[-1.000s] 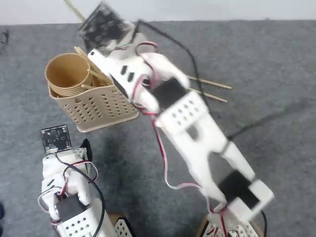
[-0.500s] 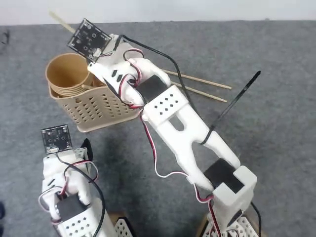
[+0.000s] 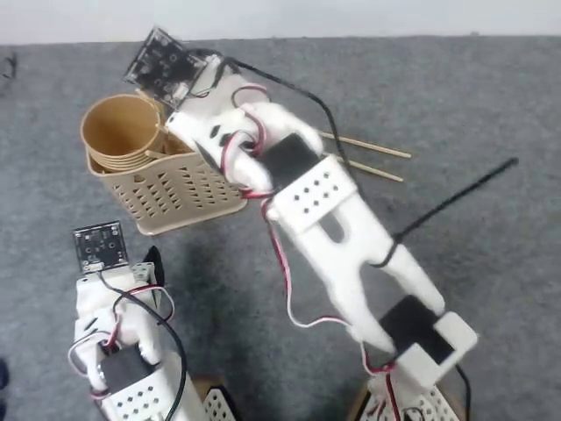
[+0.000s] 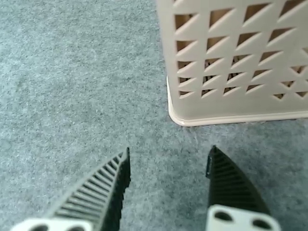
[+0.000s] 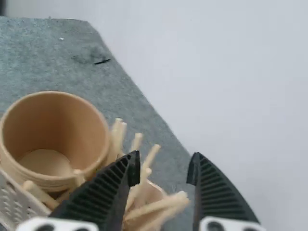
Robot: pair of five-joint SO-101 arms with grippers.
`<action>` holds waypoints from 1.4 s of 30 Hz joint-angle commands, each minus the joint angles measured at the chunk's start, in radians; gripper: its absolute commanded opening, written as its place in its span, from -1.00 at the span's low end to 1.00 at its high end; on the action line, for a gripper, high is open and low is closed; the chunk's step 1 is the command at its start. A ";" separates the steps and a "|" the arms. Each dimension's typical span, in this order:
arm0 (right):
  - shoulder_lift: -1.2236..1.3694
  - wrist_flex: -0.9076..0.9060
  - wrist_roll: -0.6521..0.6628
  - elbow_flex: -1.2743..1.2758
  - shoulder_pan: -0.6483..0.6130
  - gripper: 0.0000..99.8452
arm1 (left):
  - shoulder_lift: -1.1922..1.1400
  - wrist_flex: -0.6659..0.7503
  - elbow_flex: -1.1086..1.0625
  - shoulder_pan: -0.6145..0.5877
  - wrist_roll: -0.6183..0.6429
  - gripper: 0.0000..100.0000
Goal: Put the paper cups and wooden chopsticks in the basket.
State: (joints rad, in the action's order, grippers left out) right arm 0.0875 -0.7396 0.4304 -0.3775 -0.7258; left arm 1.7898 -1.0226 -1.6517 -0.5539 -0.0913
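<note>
Grey carpet covers the desk [image 3: 491, 105], and a white wall [image 5: 216, 72] runs along its far edge. We see the right arm [image 3: 333, 219] stretched diagonally from the near right corner toward the far left, its wrist bent over the basket [image 3: 175, 189]. The right hand [image 5: 161, 175] hangs above the basket's far side, jaws apart with nothing between them. The left arm [image 3: 123, 342] sits folded at the near left. The left hand [image 4: 168, 161] points down at bare carpet just short of the basket's near corner, its jaws also apart and empty.

Half a second ago a chopstick stuck out beyond the right hand toward the far left; now that hand is empty over the basket. The right arm's elbow has swung a little to the right. The left arm has not moved.

The paper cups [image 3: 123, 132] stand nested, mouth up, in the left end of the basket. Just to their right, several wooden chopsticks [image 5: 118, 134] lean in the basket with their tips directly under the right hand; we cannot tell whether they touch it. A loose pair [image 3: 377, 147] of chopsticks lies flat on the desk to the right of the basket, partly hidden behind the right arm and well apart from both hands.
</note>
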 commanded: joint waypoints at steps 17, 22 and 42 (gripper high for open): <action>0.087 -0.240 0.203 0.100 0.736 -0.74 | 0.011 0.014 0.002 0.002 -0.011 -0.52; 0.340 -0.151 0.342 0.092 0.704 -0.74 | 0.011 0.014 0.002 0.002 -0.011 -0.52; 0.835 -0.392 0.485 -0.445 0.657 -0.74 | 0.011 0.015 0.002 0.002 -0.011 -0.52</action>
State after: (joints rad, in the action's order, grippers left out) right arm 0.9298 -1.0802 0.8968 -0.7258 -0.0552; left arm 1.7898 -1.0226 -1.6533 -0.5554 -0.0913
